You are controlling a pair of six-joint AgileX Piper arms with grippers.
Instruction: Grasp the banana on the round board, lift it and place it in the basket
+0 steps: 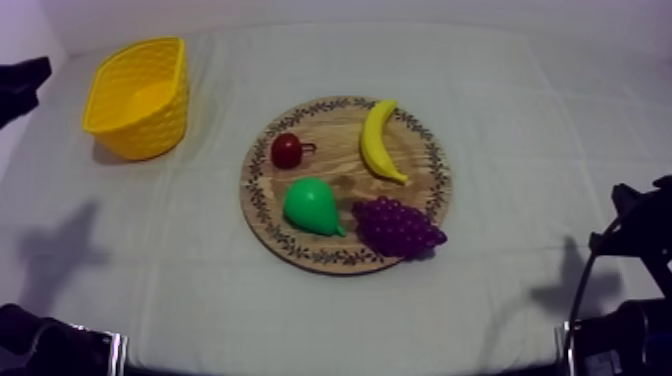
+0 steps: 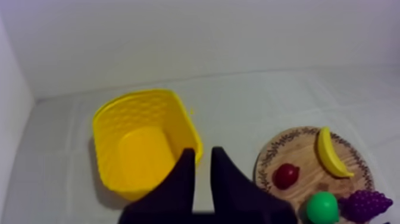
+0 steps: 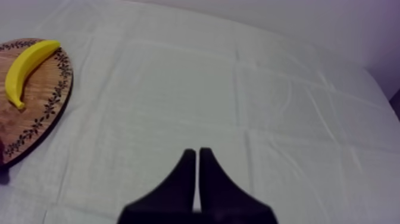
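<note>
Left pincer [image 2: 203,152] released, black fingers a little apart, nothing between them, over the table [image 2: 250,95] just beside the yellow basket [image 2: 181,125]. Beyond it, the round wooden board [image 2: 297,149] carries the banana [image 2: 330,156], small red fruit [image 2: 286,176], pear [image 2: 322,207] and bunch of grapes [image 2: 364,204].

Right wrist view: right pincer [image 3: 197,152] clenched, fingers together in a narrow wedge, over the table, well apart from the board. Banana lies on the board by its patterned rim.

Top view: basket upper left of frame, board at centre, well apart. Banana on the board's upper right part, small red fruit upper left, pear lower middle, grapes lower right at the rim.
</note>
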